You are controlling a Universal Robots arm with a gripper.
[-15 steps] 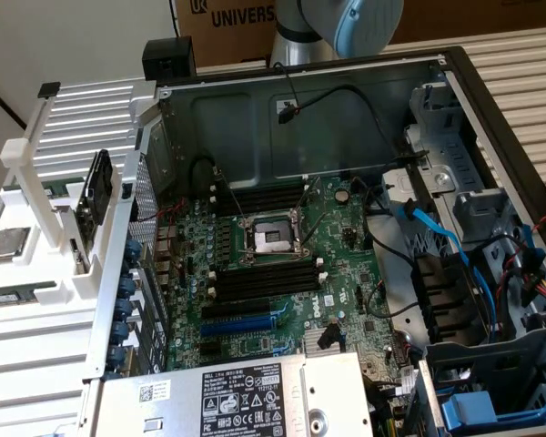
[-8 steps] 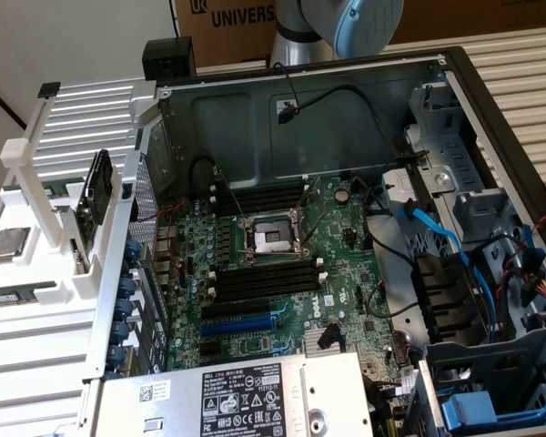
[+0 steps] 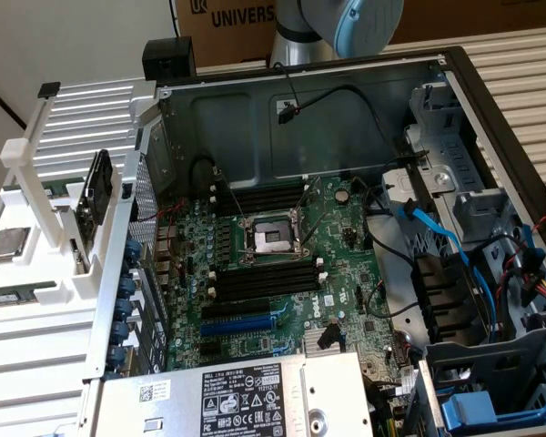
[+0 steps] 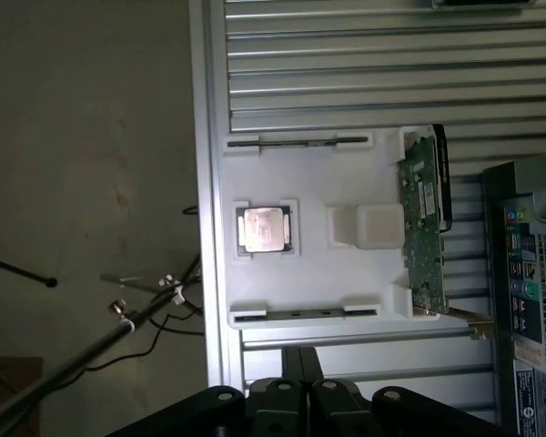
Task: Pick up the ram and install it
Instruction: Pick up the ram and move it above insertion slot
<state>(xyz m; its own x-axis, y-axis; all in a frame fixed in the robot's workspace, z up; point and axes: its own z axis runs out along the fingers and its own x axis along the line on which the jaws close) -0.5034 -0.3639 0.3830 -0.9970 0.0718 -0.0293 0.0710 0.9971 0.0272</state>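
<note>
Right now my gripper [image 4: 302, 357] is clenched shut with nothing between its fingers, hanging over the slatted table [image 4: 364, 55]. Nearest to it is the ram [image 4: 305, 314], standing on edge in a slot of the white holder [image 4: 346, 282], near my fingertips but apart from them. Past it in the same holder lies the processor chip [image 4: 264, 228], then a second stick [image 4: 296, 142] in the far slot. In the exterior view the ram [image 3: 18, 297] sits at six o'clock from the chip, the second stick at one o'clock, and an upright expansion card [image 3: 96, 196] at two o'clock, on the holder's side next to the open computer case [image 3: 455, 82]. Farther off, at three o'clock from the holder, the motherboard's black memory slots [image 3: 264, 278] flank the processor socket [image 3: 271, 238].
</note>
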